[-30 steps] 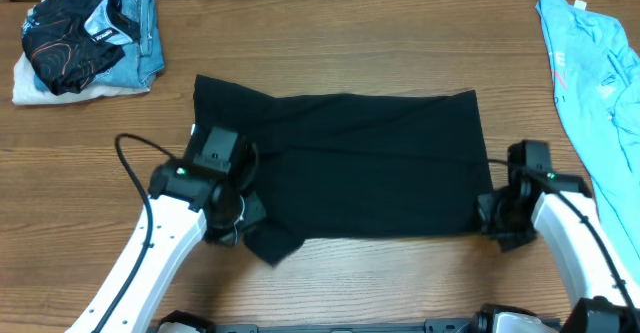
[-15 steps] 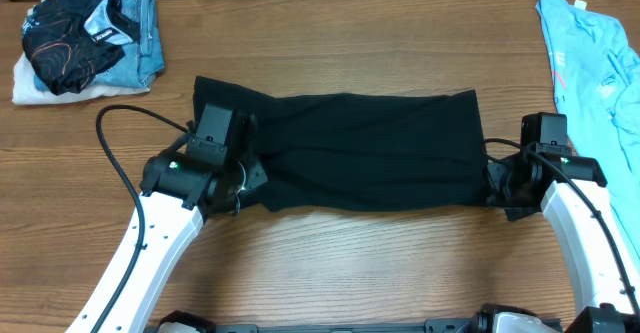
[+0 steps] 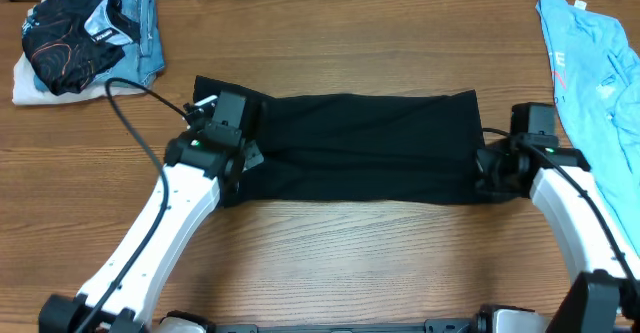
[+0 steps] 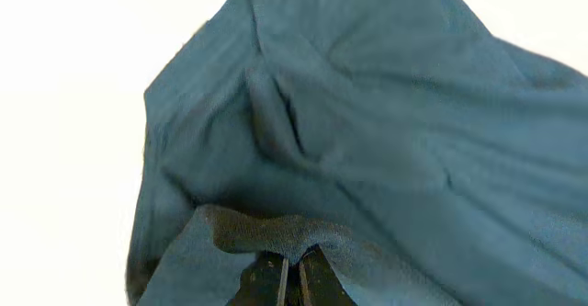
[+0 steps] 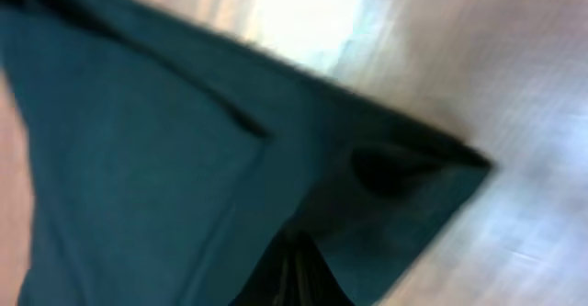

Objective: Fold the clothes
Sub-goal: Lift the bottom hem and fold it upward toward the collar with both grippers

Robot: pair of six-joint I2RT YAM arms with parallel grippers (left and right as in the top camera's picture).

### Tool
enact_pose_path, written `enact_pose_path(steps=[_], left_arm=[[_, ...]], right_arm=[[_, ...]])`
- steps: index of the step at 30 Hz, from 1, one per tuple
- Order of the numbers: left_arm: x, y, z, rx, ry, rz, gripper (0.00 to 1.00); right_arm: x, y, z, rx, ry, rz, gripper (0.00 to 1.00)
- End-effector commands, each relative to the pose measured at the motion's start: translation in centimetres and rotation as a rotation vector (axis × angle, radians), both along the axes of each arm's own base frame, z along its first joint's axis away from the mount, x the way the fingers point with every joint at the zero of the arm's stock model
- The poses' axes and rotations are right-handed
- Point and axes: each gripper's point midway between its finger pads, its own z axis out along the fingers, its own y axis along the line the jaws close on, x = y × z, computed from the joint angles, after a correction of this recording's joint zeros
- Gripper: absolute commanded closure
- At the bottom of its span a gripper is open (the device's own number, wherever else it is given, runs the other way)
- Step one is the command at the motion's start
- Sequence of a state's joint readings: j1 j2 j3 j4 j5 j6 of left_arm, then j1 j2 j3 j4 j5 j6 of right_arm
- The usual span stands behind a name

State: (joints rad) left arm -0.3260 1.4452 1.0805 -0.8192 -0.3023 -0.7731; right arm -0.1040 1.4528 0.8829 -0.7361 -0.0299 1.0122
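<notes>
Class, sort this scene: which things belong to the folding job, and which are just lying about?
Job: large black cloth T-shirt; light blue printed T-shirt.
Lying about: heap of denim, white and black garments.

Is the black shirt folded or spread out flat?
Folded, at least partly. The black shirt lies as a long narrow strip, a sleeve sticking out at the back left corner, the left gripper and right gripper pinching its ends.

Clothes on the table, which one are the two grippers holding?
The black T-shirt mid-table, pinched by the left gripper and right gripper at its ends. The light blue T-shirt and the pile lie untouched.
</notes>
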Motion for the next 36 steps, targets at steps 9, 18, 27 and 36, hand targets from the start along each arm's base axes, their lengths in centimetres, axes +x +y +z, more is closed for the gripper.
enact_pose_path(steps=[9, 18, 27, 36], left_arm=[[3.9, 2.8, 1.2, 0.138, -0.133, 0.070, 0.94], [3.9, 4.7, 1.4, 0.171, -0.134, 0.121, 0.94], [4.1, 5.1, 0.9, 0.174, -0.124, 0.129, 0.93], [5.3, 4.9, -0.8, 0.178, -0.117, 0.132, 0.93]], right_arm=[[4.0, 4.3, 0.7, -0.016, -0.131, 0.174, 0.96], [3.1, 2.3, 0.2, -0.101, -0.083, 0.127, 0.96], [3.6, 2.3, 0.1, -0.105, -0.103, 0.129, 0.96], [5.1, 2.7, 0.7, -0.090, -0.168, 0.135, 0.96]])
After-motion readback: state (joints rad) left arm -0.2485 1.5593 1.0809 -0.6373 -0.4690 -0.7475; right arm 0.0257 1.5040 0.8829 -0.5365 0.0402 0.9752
